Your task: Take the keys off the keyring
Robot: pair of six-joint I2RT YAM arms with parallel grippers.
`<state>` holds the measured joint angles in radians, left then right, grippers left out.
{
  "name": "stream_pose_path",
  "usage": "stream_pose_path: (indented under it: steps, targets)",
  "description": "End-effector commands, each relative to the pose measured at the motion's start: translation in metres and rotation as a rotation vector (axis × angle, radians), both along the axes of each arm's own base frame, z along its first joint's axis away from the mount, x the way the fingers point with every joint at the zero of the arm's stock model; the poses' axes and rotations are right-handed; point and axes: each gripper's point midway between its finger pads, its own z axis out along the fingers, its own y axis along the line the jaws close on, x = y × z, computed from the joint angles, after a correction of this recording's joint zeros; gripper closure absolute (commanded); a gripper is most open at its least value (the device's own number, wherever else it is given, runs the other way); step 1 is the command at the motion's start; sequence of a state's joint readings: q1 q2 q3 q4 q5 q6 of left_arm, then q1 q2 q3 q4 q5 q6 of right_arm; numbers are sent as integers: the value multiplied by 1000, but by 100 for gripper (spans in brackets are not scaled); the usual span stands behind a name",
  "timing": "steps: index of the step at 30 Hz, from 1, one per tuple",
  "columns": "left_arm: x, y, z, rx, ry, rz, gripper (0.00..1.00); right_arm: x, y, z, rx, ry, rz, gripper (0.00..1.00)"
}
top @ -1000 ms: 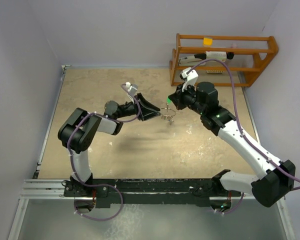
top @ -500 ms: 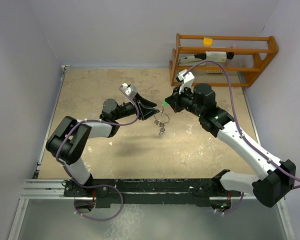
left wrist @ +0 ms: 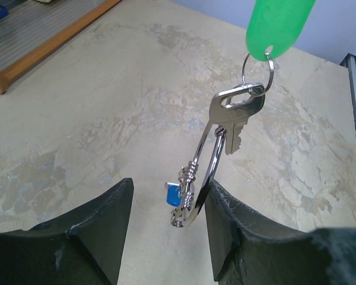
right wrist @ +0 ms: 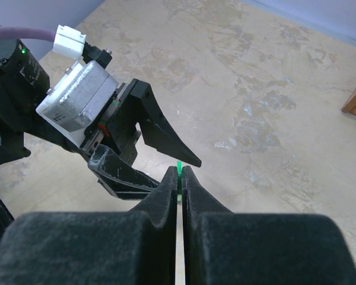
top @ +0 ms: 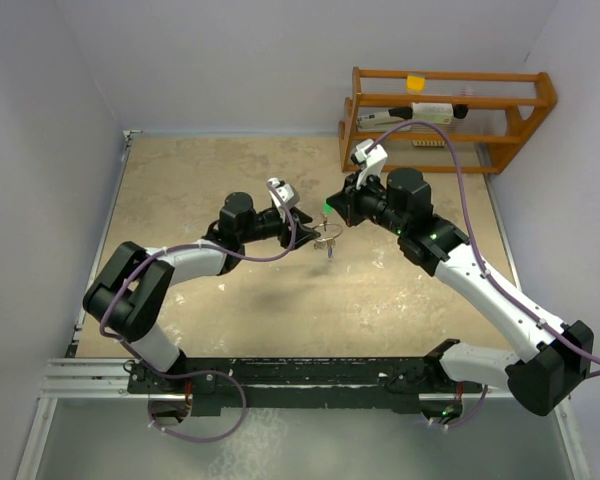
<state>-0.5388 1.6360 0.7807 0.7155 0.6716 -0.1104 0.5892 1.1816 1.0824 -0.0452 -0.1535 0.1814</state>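
Green key [left wrist: 279,27] tight in right tool [right wrist: 179,176]

You have the keyring [top: 328,233] hanging mid-bench inside the left gripper [top: 305,222], with the right gripper [top: 332,209] just above (keys [top: 326,249] below). The rack [top: 448,105] stands at the far-right corner.

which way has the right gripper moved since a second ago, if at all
Yes: the right gripper drifted slightly left, away from the wooden rack.
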Motion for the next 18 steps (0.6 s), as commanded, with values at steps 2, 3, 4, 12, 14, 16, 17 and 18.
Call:
stream_pose_path:
  steps: [2,3,4,12,14,16,17,18]
  targets:
    - [-1,-7,17,-42,-70,-21,53,-7,8,60,114,-125,36,100]
    - [-3,-8,20,-56,-71,-31,53,-7,8,60,114,-125,37,100]
    - [-4,-10,22,-70,-68,-38,54,-7,8,59,115,-122,37,100]
    - [-10,-16,30,-147,-46,-73,84,-5,6,56,106,-121,20,100]
    - [-8,-14,26,-137,-38,-47,100,-5,4,57,105,-129,8,100]
    - [-1,-8,21,-108,-38,7,100,-4,0,58,101,-142,-6,100]
    - [1,-4,13,-68,-21,35,100,-4,-1,57,96,-145,-14,100]
    - [4,-1,10,-34,-24,57,100,-3,-4,56,89,-149,-27,100]
